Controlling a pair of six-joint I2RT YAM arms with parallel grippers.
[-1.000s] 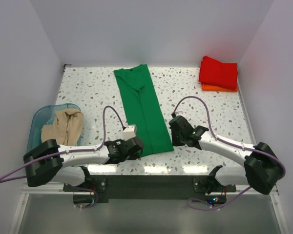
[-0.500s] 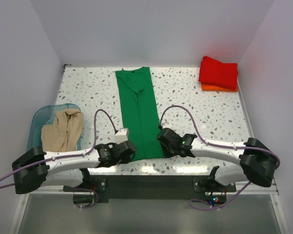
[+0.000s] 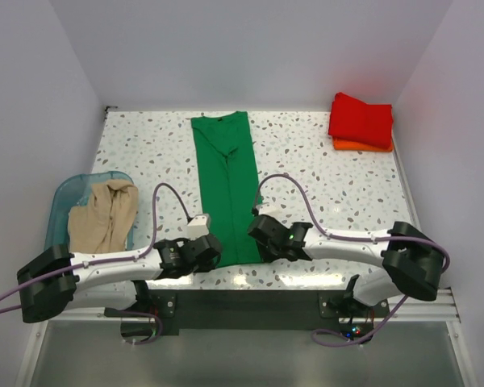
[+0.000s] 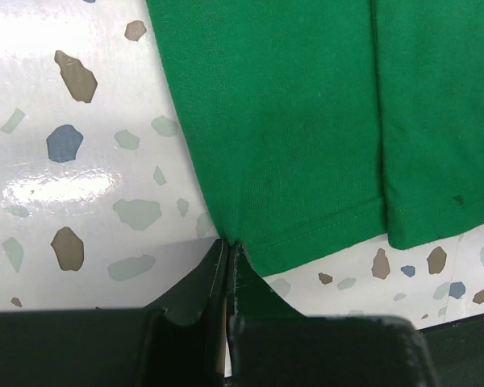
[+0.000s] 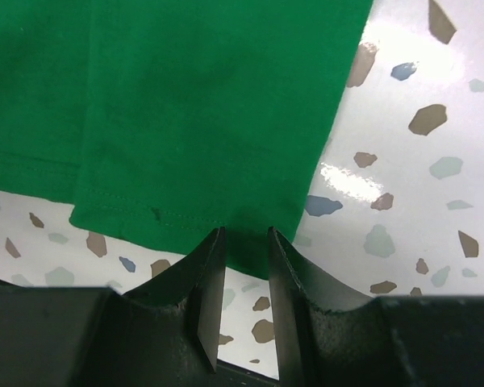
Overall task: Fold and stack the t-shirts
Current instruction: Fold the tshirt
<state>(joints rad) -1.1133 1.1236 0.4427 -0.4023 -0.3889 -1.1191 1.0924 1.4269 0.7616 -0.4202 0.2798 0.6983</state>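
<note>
Evidently you were mid-fold on the green t-shirt (image 3: 228, 193). It lay in the middle of the counter (image 3: 323, 161) as a long narrow strip, sides already turned in, collar at the far end and hem at the near edge.

Your left hand (image 4: 228, 246) was clenched at the hem's near-left corner. The wrist view showed cloth caught between its tips. Your right hand (image 5: 246, 234) sat at the near-right corner with its jaws parted and the hem edge lying just at the tips, ungripped.

By the look of it, the lengthwise fold was done and the crosswise fold remained. That next move called for a firm pinch on both hem corners, then an even carry of the hem toward the collar so that the strip did not skew.

The cloth looked flat and smooth, with one overlapped seam running its length.

Elsewhere, the red t-shirt (image 3: 361, 118) rested folded on the orange t-shirt (image 3: 363, 145) at the far right corner, and the beige t-shirt (image 3: 105, 214) lay crumpled in the bin (image 3: 64, 193) at the left.
</note>
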